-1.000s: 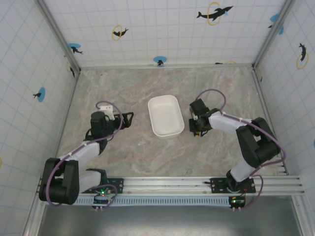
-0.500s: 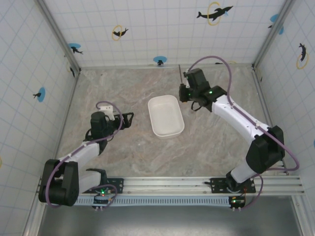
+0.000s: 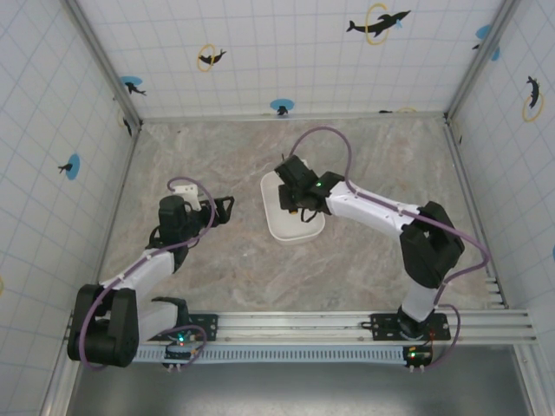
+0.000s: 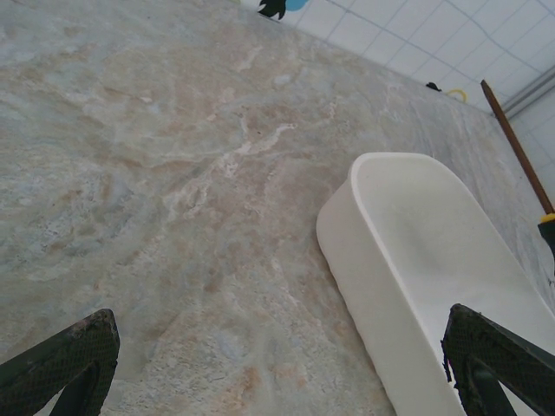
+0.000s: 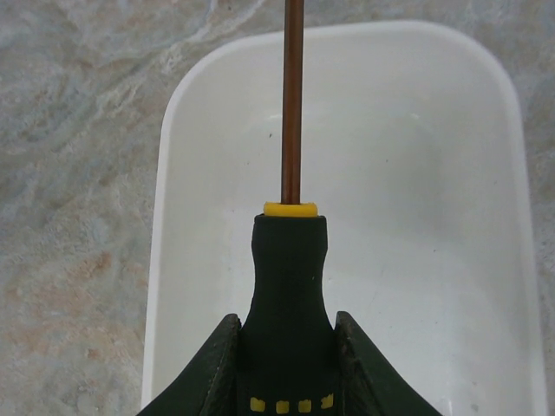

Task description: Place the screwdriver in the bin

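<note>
The screwdriver (image 5: 289,277) has a black handle with a yellow collar and yellow marks, and a thin brown shaft. My right gripper (image 5: 286,325) is shut on the handle, and the shaft points out over the floor of the white bin (image 5: 416,173). From above, the right gripper (image 3: 291,196) hangs over the far half of the bin (image 3: 300,229). In the left wrist view the shaft of the screwdriver (image 4: 519,147) slants above the bin (image 4: 416,251). My left gripper (image 4: 277,373) is open and holds nothing. It sits left of the bin (image 3: 227,208).
The marble-patterned tabletop (image 3: 364,269) is bare around the bin. Tiled walls with dolphin stickers close in the back and both sides. The rail (image 3: 347,325) with both arm bases runs along the near edge.
The right arm rose from beside the bin's right side, swung to the back of the table, then came forward and left over the bin with the screwdriver. The left arm stayed put.
</note>
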`<state>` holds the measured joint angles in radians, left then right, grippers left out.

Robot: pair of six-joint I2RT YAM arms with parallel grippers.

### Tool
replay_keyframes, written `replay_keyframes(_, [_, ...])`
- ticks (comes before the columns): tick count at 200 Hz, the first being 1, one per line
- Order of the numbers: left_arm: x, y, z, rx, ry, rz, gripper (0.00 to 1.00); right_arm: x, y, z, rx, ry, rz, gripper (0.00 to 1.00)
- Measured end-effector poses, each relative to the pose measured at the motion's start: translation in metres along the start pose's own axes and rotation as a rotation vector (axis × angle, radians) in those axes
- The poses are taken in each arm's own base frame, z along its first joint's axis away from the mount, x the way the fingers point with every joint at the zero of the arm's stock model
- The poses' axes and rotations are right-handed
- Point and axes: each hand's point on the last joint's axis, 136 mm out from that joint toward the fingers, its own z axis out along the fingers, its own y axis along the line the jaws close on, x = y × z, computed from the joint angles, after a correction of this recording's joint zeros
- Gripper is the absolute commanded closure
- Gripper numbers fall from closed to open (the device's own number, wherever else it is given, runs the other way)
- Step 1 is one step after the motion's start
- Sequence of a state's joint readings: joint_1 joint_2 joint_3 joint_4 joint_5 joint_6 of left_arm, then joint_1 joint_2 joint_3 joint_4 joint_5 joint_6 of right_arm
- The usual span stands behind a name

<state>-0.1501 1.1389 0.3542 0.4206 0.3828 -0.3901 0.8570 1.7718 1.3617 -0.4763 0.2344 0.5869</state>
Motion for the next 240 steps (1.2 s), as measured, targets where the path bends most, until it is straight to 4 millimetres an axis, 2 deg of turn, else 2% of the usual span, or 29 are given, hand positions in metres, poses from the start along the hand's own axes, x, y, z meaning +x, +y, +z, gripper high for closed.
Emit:
replay_keyframes(21, [0.001, 0.001, 0.000, -0.005, 0.003, -0.001, 0.02, 0.016, 0.001, 0.005, 0.010, 0.030, 0.006, 1.00])
replay_keyframes(49, [0.003, 0.006, -0.001, -0.034, 0.009, 0.015, 0.03, 0.036, -0.010, 0.019, 0.050, 0.083, 0.015, 1.00])
replay_keyframes(97, [-0.006, 0.004, -0.005, -0.047, -0.013, 0.044, 0.02, 0.054, -0.018, 0.038, 0.093, 0.142, 0.009, 1.00])
replay_keyframes(150, [-0.005, 0.006, -0.007, -0.060, -0.009, 0.045, 0.02, 0.072, -0.025, 0.059, 0.133, 0.195, -0.006, 1.00])
replay_keyframes(183, [-0.007, 0.005, -0.008, -0.061, -0.016, 0.051, 0.02, 0.081, -0.029, 0.067, 0.150, 0.219, -0.015, 0.91])
replay_keyframes(199, [-0.007, 0.005, -0.008, -0.061, -0.016, 0.051, 0.03, 0.082, -0.030, 0.068, 0.155, 0.222, -0.017, 0.82])
replay_keyframes(240, [-0.006, 0.006, -0.008, -0.062, -0.013, 0.050, 0.02, 0.081, -0.030, 0.069, 0.156, 0.221, -0.019, 0.65])
